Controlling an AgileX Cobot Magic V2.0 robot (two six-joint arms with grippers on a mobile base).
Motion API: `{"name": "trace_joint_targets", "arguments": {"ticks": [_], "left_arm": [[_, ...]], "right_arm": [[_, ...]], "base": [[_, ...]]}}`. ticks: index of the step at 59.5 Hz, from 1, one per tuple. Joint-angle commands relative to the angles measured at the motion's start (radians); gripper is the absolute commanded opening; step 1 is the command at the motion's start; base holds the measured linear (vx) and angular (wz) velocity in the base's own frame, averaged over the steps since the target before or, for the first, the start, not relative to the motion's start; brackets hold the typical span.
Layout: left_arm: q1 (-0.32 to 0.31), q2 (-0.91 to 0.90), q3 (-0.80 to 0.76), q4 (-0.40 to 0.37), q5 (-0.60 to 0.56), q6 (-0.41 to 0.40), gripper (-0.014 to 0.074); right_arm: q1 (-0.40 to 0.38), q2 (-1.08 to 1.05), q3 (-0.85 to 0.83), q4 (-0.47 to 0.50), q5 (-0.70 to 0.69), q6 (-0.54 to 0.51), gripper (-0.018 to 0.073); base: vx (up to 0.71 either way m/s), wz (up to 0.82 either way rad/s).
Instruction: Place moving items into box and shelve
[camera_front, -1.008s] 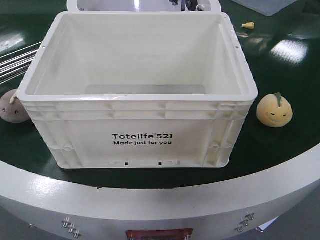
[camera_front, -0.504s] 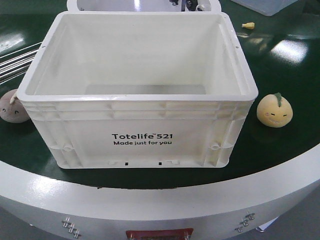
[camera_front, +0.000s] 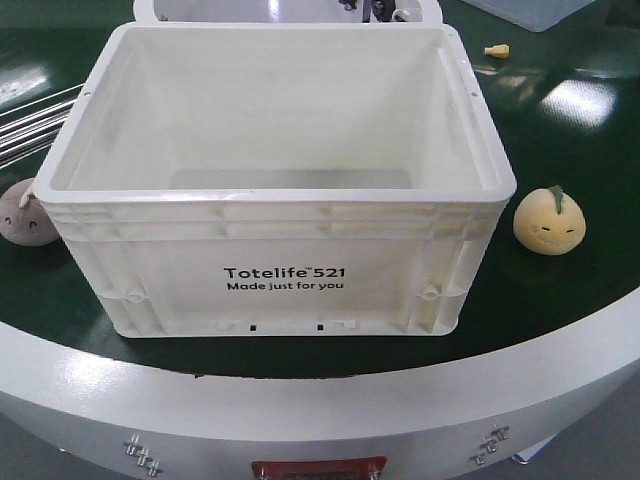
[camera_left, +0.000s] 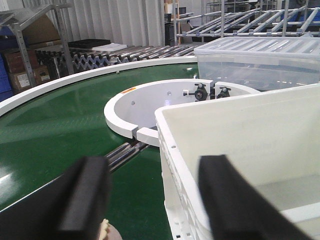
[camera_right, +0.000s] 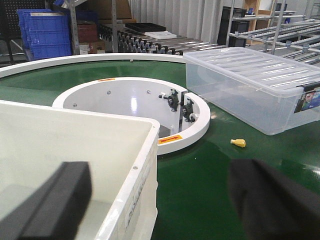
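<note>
- The green table (camera_front: 590, 290) carries everything. Its white curved edge runs just in front of the box, so there is little free room on that side and much more behind the box.
- The box (camera_front: 280, 285) stands upright and open, with nothing inside. I think its thick rim is the main danger: a tool that comes down close beside the box may knock the rim and push the box.
- A clear lidded bin (camera_right: 250, 85) stands well behind the box, to its right, out of the way.
- The left tool (camera_left: 155, 200) is held level, short of the box, jaws wide apart and holding nothing. The right tool (camera_right: 165, 200) is held nearly level, short of the box, also wide apart and holding nothing.
- The yellow plush toy (camera_front: 548, 222) sits just right of the box, near the table edge. A poor pinch could roll it off.
- The greyish-pink plush toy (camera_front: 24, 214) lies left of the box, close against its corner. A finger has little space between toy and wall.
</note>
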Motion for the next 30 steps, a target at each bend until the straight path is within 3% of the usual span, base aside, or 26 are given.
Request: {"name": "trace_joint_targets", "arguments": {"ticks": [1, 7, 18, 26, 30], "left_arm": [[-0.001, 0.009, -0.035, 0.008, -0.074, -0.003, 0.0673], [-0.001, 0.009, -0.035, 0.008, -0.08, -0.003, 0.0718], [-0.001, 0.009, -0.035, 0.018, -0.081, -0.006, 0.0691], [0.0, 0.051, -0.065, 0.123, -0.036, -0.099, 0.0654], [0.0, 0.097, -0.099, 0.247, 0.014, -0.18, 0.0636]], "right_arm": [[0.0, 0.005, -0.036, -0.013, -0.08, -0.011, 0.0722], [0.0, 0.005, -0.036, -0.013, -0.081, -0.011, 0.0714], [0.0, 0.005, -0.036, -0.009, -0.084, 0.013, 0.0673], [-0.001, 0.027, -0.061, -0.038, -0.067, 0.106, 0.0669], [-0.001, 0.059, -0.095, -0.116, -0.026, 0.174, 0.0667]], "base": [[0.0, 0.0], [0.0, 0.0], [0.0, 0.0], [0.0, 0.0], [0.0, 0.0]]}}
